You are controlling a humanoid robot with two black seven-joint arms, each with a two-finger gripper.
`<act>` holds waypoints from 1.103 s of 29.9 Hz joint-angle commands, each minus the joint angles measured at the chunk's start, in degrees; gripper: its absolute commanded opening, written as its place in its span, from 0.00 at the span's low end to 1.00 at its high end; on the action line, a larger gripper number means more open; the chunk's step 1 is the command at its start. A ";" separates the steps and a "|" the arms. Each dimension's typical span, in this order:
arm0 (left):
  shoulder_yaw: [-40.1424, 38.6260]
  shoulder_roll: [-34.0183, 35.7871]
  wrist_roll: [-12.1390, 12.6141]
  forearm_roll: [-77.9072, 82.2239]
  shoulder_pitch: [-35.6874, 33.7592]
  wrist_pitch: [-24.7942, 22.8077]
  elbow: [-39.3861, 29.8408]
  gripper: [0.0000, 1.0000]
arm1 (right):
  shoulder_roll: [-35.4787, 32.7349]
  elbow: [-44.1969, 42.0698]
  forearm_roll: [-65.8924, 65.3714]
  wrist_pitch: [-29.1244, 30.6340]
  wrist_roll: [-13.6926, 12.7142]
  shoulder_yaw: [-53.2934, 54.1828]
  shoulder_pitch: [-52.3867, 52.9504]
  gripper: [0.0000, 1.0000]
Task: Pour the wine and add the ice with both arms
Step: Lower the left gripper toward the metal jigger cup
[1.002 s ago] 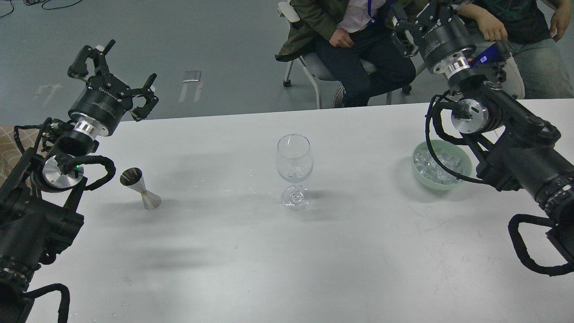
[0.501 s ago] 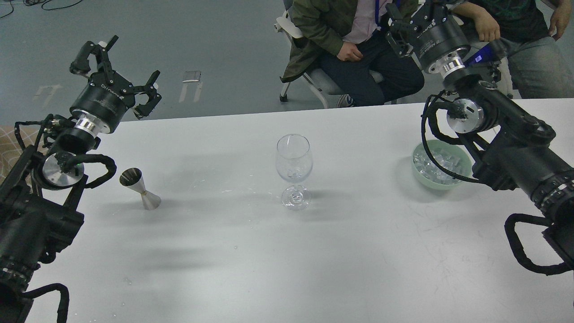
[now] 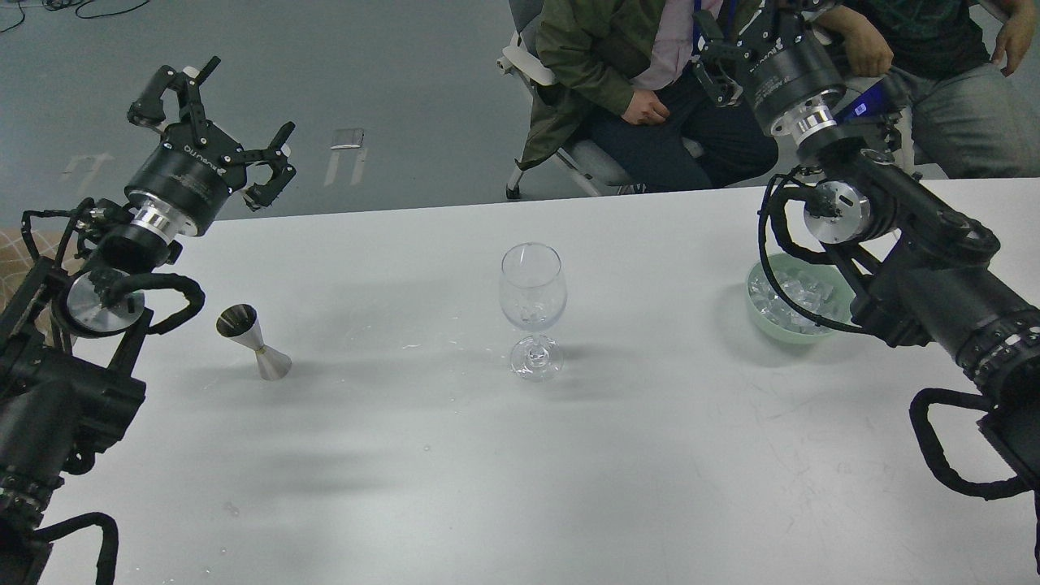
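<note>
A clear stemmed wine glass (image 3: 532, 309) stands upright at the middle of the white table (image 3: 520, 455), with nothing in its bowl. A steel jigger (image 3: 253, 342) stands at the left. A pale green bowl (image 3: 800, 299) at the right holds several clear ice cubes (image 3: 792, 292). My left gripper (image 3: 215, 110) is raised beyond the table's far left edge, fingers spread open and empty. My right gripper (image 3: 743, 32) is raised at the far right, above and behind the bowl; its fingers are dark against the people and cannot be told apart.
Two seated people (image 3: 650, 73) and a chair (image 3: 561, 146) are just beyond the table's far edge, close to my right gripper. My right arm's cable loops over the bowl's near rim. Small wet spots lie on the table between the jigger and the glass.
My left gripper has lifted slightly up and away from the table. The seated person in the green jacket has shifted. The glass, jigger and bowl have not moved.
</note>
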 commanded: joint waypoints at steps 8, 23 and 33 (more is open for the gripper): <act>-2.58 10.85 10.87 -14.48 9.68 8.14 -13.90 0.96 | 0.00 -0.09 0.00 -0.08 0.00 0.00 -0.05 1.00; -28.94 7.44 18.88 -19.60 40.62 17.63 -33.33 0.97 | -0.09 -0.96 -0.09 -0.17 0.00 -0.09 -0.32 1.00; -38.81 -4.60 23.68 -19.60 49.86 17.81 -37.03 0.98 | 0.00 -1.05 -0.09 -0.17 0.00 -0.09 -0.32 1.00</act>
